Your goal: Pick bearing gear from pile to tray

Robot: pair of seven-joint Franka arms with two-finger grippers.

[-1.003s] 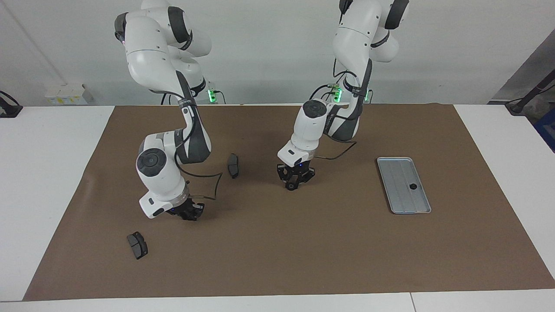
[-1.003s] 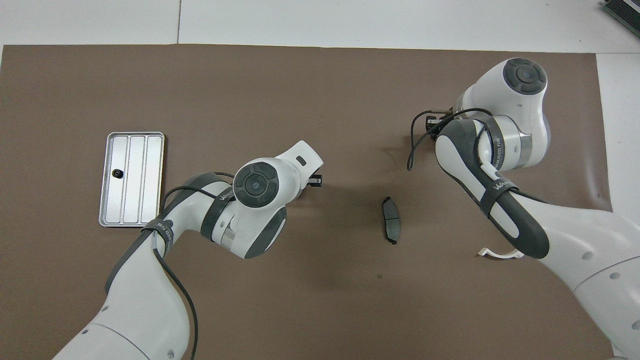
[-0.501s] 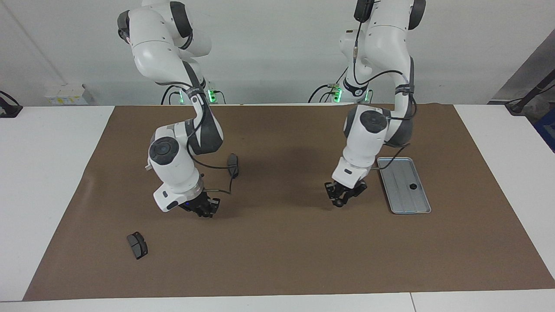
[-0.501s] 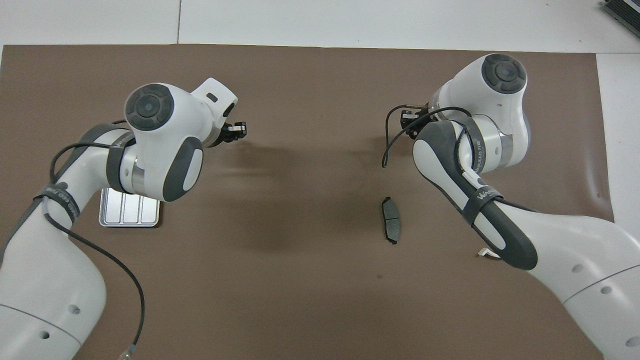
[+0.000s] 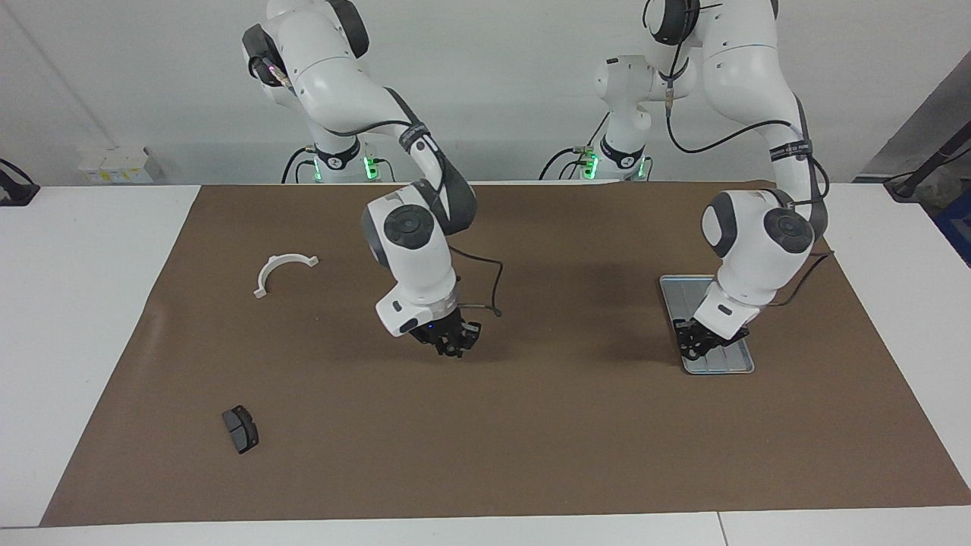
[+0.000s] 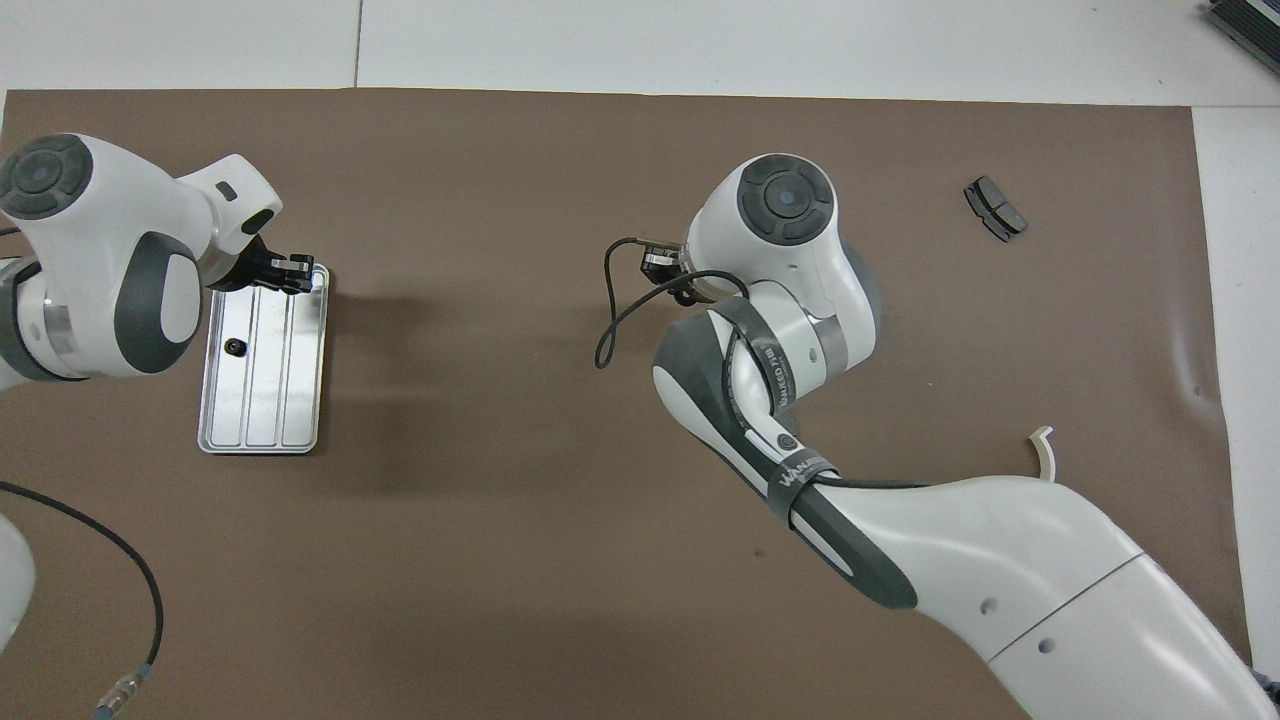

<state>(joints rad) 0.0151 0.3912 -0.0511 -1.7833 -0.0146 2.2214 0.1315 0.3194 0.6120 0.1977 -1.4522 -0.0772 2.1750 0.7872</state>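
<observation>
The silver-grey tray (image 5: 719,367) lies toward the left arm's end of the table, and it also shows in the overhead view (image 6: 290,400). One small black round piece (image 6: 235,346) lies in it. My left gripper (image 5: 696,349) hangs low over the tray's end farther from the robots, also seen from overhead (image 6: 292,272), shut on a small black round piece. My right gripper (image 5: 451,346) hovers low over the mat's middle. Of the pile I see a white half-ring bracket (image 5: 284,269) and a dark brake pad (image 5: 240,428). A second brake pad is hidden by the right arm.
A brown mat (image 5: 531,440) covers the table, with white tabletop around it. In the overhead view the brake pad (image 6: 995,208) lies farthest from the robots at the right arm's end. The bracket's tip (image 6: 1044,448) peeks out beside the right arm.
The left gripper has swung from the mat's middle to over the tray. The right gripper has moved toward the middle, uncovering the white bracket and hiding the nearer brake pad.
</observation>
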